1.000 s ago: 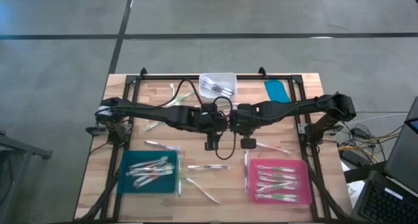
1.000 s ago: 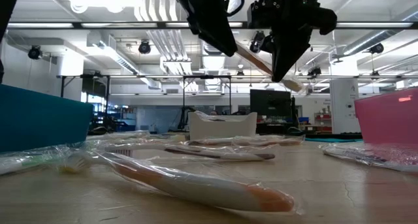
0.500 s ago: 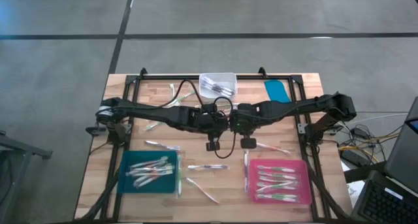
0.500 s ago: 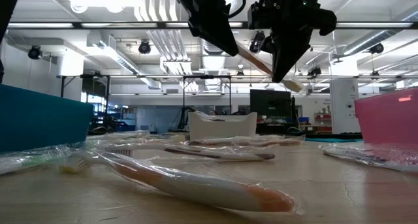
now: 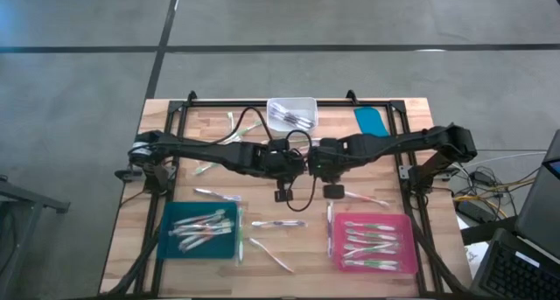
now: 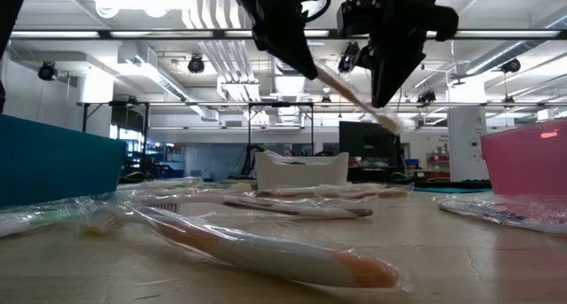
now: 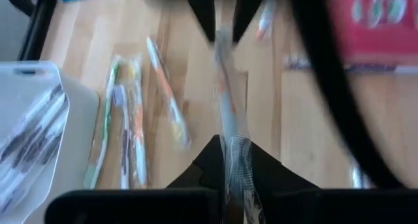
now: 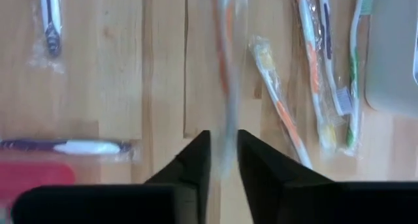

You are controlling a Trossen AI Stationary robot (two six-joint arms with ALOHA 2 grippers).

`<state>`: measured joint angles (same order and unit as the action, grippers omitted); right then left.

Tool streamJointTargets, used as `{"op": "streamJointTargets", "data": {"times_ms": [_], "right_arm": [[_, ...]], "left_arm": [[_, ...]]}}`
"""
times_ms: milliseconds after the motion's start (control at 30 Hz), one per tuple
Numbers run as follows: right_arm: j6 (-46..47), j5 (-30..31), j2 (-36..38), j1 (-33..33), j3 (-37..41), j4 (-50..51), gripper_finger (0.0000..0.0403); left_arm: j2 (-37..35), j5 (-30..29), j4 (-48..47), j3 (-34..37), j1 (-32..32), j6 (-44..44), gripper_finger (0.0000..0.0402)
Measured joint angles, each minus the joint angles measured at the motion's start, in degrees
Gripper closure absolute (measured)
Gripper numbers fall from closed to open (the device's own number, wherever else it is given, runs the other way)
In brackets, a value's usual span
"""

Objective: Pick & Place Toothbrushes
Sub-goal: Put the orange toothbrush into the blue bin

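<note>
Both arms meet over mid-table. In the low view the left gripper [image 6: 297, 63] and right gripper [image 6: 383, 93] hang well above the wood, and one wrapped toothbrush [image 6: 353, 93] runs aslant between them, its high end at the left gripper and its low end poking out past the right. From overhead you get only the two dark heads side by side, left gripper [image 5: 282, 194] and right gripper [image 5: 332, 191]; the stick between them is too thin to pick out there. The left wrist view shows its jaws pressed together on the wrapper. The right gripper is opening to let go; its wrist view shows the jaws apart around the stick. Under the pair, loose toothbrushes [image 5: 278, 223] lie on the table [image 5: 122, 247]. The teal tray [image 5: 171, 240] sits near-side of the left gripper and outward, the pink tray [image 5: 335, 244] likewise off the right. The white bin [image 5: 291, 102] lies beyond both, at the far edge. Bare wood is open straight beneath the grippers, with the dark frame rails along the table's edges.
</note>
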<state>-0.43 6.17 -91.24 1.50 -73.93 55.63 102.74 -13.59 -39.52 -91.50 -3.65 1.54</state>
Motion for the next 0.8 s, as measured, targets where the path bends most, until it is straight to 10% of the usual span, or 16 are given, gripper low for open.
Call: {"op": "streamJointTargets", "data": {"times_ms": [400, 800], "right_arm": [[1.6, -0.1, 1.5, 0.0, -3.2, 8.6, 0.0204], [2.4, 0.0, 4.9, -1.9, 0.1, 7.6, 0.0184]], "left_arm": [[-3.5, -2.4, -12.3, 0.7, -1.0, 5.2, 0.0376], [-23.9, -2.6, -11.8, 17.7, -11.3, 18.9, 0.0374]]}}
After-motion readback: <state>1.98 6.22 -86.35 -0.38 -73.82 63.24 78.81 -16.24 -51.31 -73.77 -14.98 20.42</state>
